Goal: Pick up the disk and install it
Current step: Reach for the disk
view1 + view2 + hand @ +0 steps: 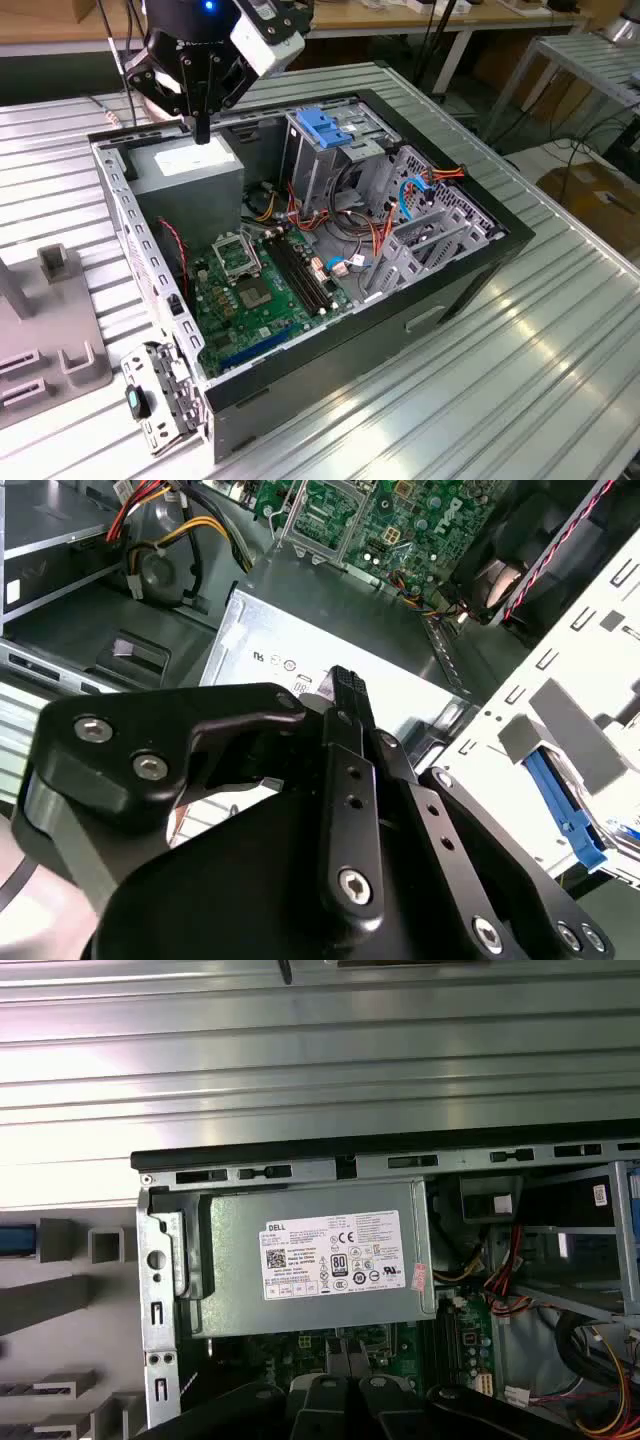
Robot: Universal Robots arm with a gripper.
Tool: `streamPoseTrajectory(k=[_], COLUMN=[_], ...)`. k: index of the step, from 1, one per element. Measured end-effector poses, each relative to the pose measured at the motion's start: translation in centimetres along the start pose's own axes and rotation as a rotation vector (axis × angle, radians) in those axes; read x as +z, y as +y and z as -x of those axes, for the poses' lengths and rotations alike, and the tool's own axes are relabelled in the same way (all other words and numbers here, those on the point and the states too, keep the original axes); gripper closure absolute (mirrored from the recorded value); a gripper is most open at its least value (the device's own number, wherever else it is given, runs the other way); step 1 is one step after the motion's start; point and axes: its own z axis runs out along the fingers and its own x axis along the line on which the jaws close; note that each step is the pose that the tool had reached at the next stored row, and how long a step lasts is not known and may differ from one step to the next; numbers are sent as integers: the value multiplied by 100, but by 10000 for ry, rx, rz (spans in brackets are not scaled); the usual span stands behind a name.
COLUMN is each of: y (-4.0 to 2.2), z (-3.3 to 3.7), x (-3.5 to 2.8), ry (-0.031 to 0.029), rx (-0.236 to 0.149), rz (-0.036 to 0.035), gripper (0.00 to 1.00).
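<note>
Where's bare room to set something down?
Bare ribbed table lies between the case and the exterior view's right edge, also along its near side. Inside is crowded: cables, drive cage, motherboard. A grey fixture crowds that view's left.

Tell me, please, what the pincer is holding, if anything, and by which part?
Nothing. The pincer hangs shut and empty just above the power supply.

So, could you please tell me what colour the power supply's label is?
The label is white, clearest in the first wrist view.
</note>
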Motion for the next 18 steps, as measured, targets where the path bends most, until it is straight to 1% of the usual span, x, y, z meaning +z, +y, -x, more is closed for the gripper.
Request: streamPoseTrajectory(k=[13, 17, 18], y=[0, -3, -4], z=[0, -33, -53], x=[0, -1, -1], ry=[0, -1, 0], rx=[-1, 0, 0], rz=[0, 0, 0], gripper=[89, 89, 89])
